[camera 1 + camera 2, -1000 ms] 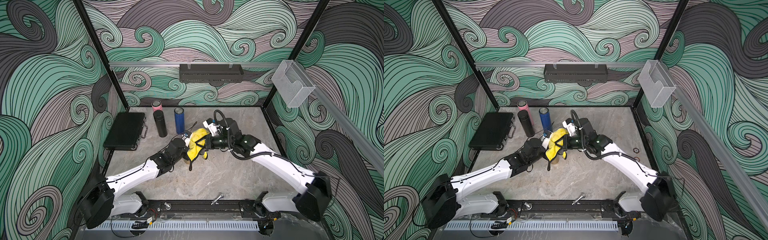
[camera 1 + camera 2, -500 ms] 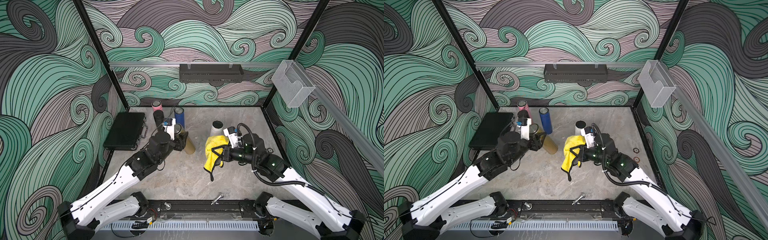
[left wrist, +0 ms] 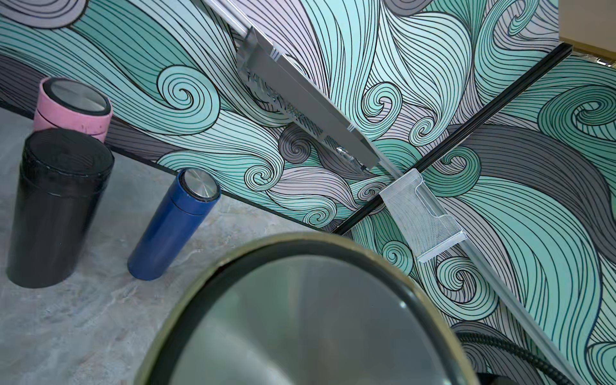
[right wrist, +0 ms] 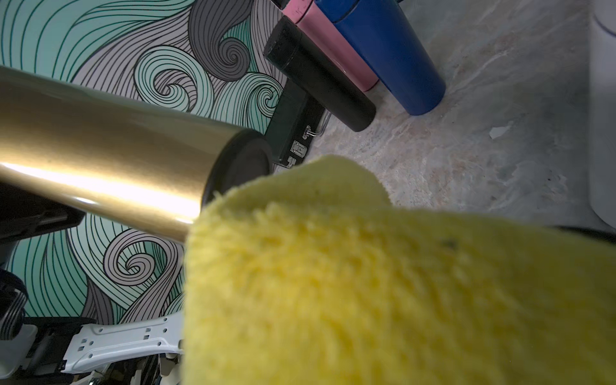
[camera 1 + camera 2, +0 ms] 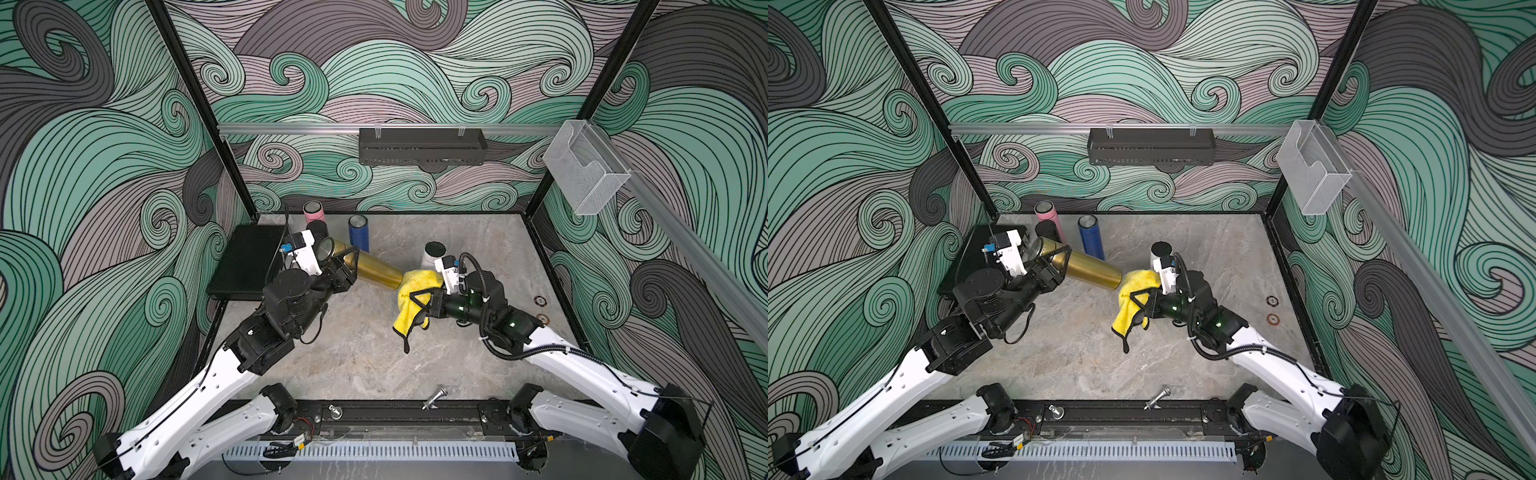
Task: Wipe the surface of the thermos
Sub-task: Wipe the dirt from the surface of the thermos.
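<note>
In both top views the left gripper [image 5: 347,261] is clamped around the gold thermos [image 5: 376,271] near its lid end. It holds the thermos off the surface [image 5: 353,357], nearly on its side, with the lid toward the rear left and the base slanting down toward the middle. The right gripper [image 5: 424,300] is closed on a yellow cloth [image 5: 409,305]. The cloth's upper fold meets the thermos's base end and the rest hangs loose below the jaws. A white thermos [image 5: 432,252] stands just behind the right gripper. Blue [image 5: 358,235], black [image 5: 318,228] and pink [image 5: 312,211] thermoses stand upright near the back wall, beside a closed black case [image 5: 245,262] at the left edge

The left wrist view is filled below by the thermos's round lid [image 3: 300,316], a grey disc in a dark ring with a gold rim. No gripper fingers show here. Beyond it stand the black thermos [image 3: 56,206], the blue thermos [image 3: 173,220] and the pink thermos [image 3: 73,106] by the wall

In the right wrist view the yellow cloth [image 4: 366,283] covers the lower right of the frame, hiding the jaws. The gold thermos [image 4: 100,166] slants in from one side, and the cloth's edge overlaps part of its black base [image 4: 243,160]. Behind are the black [image 4: 320,76], pink [image 4: 330,43] and blue [image 4: 393,56] thermoses, the case [image 4: 293,123], and the white thermos [image 4: 603,116] at the frame's edge
</note>
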Robot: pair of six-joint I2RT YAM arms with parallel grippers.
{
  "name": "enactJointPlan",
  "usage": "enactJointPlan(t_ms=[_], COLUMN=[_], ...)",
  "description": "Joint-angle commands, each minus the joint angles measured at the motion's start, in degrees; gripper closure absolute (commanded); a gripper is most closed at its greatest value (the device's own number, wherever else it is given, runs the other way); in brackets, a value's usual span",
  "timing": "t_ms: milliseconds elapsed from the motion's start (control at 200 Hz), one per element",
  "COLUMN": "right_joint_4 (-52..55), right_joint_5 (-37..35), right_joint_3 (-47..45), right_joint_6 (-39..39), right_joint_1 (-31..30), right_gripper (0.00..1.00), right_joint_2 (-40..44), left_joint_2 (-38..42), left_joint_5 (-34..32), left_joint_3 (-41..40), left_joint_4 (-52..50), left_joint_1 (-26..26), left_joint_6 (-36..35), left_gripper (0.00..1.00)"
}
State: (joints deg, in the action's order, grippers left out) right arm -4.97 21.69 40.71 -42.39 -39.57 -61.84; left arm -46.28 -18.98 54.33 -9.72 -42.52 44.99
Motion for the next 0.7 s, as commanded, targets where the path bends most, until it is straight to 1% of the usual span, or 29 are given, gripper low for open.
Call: enactJointPlan(t_ms=[0, 75, 205, 315, 385, 510, 630, 695], right_joint_4=[-8.1, -8.1, -12.7, -13.5, -13.4, -10.8, -7.7, -6.3], right_joint_5=[3.0, 4.1, 6.6, 8.0, 8.0, 7.2, 5.3, 4.0], right_joint_3=[4.4, 6.5, 8.0, 9.5, 9.2, 7.9, 6.2, 6.0], right_joint_6=[1.2, 1.7, 0.2, 0.1, 0.5, 1.6, 2.5, 3.2], right_joint_1=[0.2, 0.3, 0.3, 0.1, 0.0, 0.0, -0.2, -0.2], right_gripper=[1.0, 1.0, 1.0, 1.0, 1.0, 1.0, 1.0, 1.0], right_joint_2=[-2.3, -5.4, -10.5, -12.2, -11.4, -7.2, -3.0, -2.4], left_joint_2=[1.7, 2.2, 2.3, 2.4, 2.4, 2.1, 2.1, 2.1], left_joint_5=[2.0, 2.9, 3.1, 2.4, 2.3, 2.3, 5.3, 6.0], left_joint_3=[0.4, -1.1, -1.8, -2.6, -3.2, -4.0, -5.2, -5.1], left_joint_4=[7.5, 9.5, 9.2, 8.7, 8.7, 8.3, 10.1, 10.1], left_joint_1=[0.5, 0.7, 1.2, 1.9, 2.7, 4.7, 6.6, 6.8], left_joint_6=[3.4, 4.0, 4.1, 4.1, 4.1, 3.8, 4.9, 5.1], left_gripper=[1.0, 1.0, 1.0, 1.0, 1.0, 1.0, 1.0, 1.0])
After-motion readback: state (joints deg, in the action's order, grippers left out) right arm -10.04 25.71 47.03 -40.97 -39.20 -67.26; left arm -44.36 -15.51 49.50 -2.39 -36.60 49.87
